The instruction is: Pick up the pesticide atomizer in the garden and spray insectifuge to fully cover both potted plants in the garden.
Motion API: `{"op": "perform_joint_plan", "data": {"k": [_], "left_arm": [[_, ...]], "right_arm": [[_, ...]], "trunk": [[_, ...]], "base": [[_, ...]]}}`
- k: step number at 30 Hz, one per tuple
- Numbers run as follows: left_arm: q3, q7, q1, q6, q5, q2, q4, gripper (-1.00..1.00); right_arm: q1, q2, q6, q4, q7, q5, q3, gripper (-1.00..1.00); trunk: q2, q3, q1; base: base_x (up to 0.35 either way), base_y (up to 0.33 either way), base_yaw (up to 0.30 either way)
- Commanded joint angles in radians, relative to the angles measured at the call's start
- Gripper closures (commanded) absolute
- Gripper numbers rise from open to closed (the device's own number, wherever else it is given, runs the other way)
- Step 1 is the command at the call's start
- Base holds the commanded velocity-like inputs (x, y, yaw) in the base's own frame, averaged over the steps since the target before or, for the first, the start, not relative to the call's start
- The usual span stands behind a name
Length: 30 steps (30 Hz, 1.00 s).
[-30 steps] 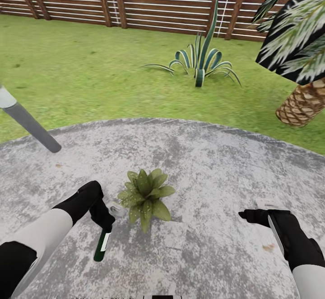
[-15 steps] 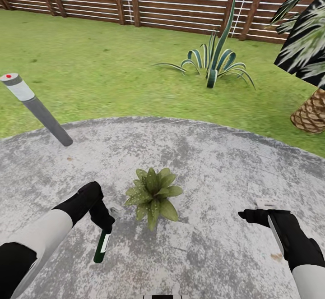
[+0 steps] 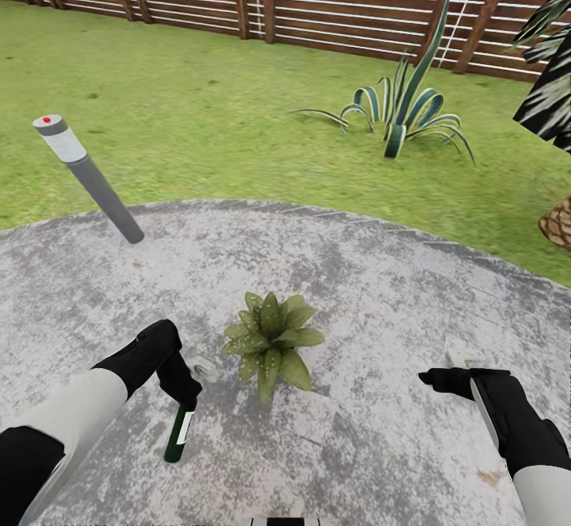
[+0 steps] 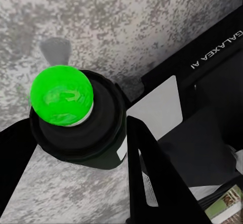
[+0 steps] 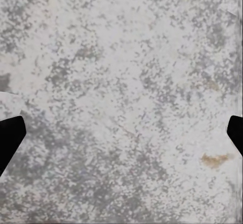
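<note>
Green potted plant (image 3: 271, 341) now nearer centre after camera swing; left jaws clamp pesticide atomizer (image 3: 179, 432), right jaws spread empty, ready to spray.

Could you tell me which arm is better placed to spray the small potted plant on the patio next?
Left, I would say. The left gripper is shut on the pesticide atomizer, just beside the potted plant. The right gripper is open, holds nothing and stands farther off.
</note>
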Motion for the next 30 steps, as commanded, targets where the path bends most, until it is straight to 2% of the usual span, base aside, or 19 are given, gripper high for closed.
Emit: {"op": "perform_joint_plan", "data": {"k": [1, 11, 25, 30], "left_arm": [[-0.003, -0.010, -0.001, 0.007, -0.009, 0.001, -0.002, 1.00], [-0.001, -0.010, -0.001, 0.007, -0.009, 0.001, -0.002, 1.00], [0.002, -0.010, -0.001, 0.007, -0.009, 0.001, -0.002, 1.00], [0.003, -0.010, -0.001, 0.007, -0.009, 0.001, -0.002, 1.00]], "right_arm": [[0.000, 0.000, 0.003, -0.001, 0.009, 0.011, -0.002, -1.00], [0.000, -0.001, 0.002, -0.001, 0.009, 0.010, -0.003, -1.00], [0.000, -0.001, 0.002, -0.001, 0.009, 0.011, -0.003, -1.00], [0.000, -0.001, 0.002, -0.001, 0.009, 0.011, -0.003, -1.00]], "trunk": [[0.000, -0.001, 0.000], [0.000, -0.001, 0.000], [0.000, -0.008, 0.000], [0.000, -0.011, 0.000]], "base": [[0.000, -0.317, 0.040], [0.000, -0.318, 0.020], [0.000, -0.288, 0.252], [0.116, -0.237, 0.266]]}}
